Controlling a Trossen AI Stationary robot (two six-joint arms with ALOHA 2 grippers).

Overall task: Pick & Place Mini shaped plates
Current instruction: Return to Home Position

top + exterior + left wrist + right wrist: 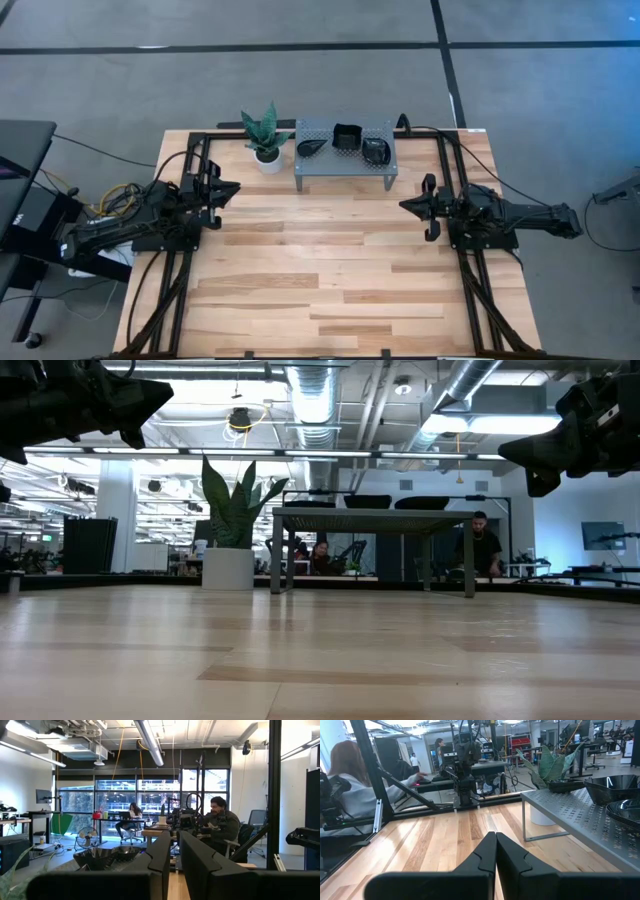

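Pale wooden tabletop (320, 280); at its far edge a grey perforated metal rack (340, 164) holds the glossy black mini shaped plates (347, 135). Left gripper (232, 187) and right gripper (405, 205) hover at opposite sides, fingers closed.

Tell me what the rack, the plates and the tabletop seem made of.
Rack: grey metal sheet, matte, punched with small holes. Plates: black, glossy, mirroring the lights; glazed ceramic or plastic, cannot tell. Tabletop: wood strips, visible grain and joints, light sheen.

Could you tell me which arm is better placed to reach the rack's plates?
Probably right: the right end effector lies nearer the rack than the left end effector, whose path passes the plant.
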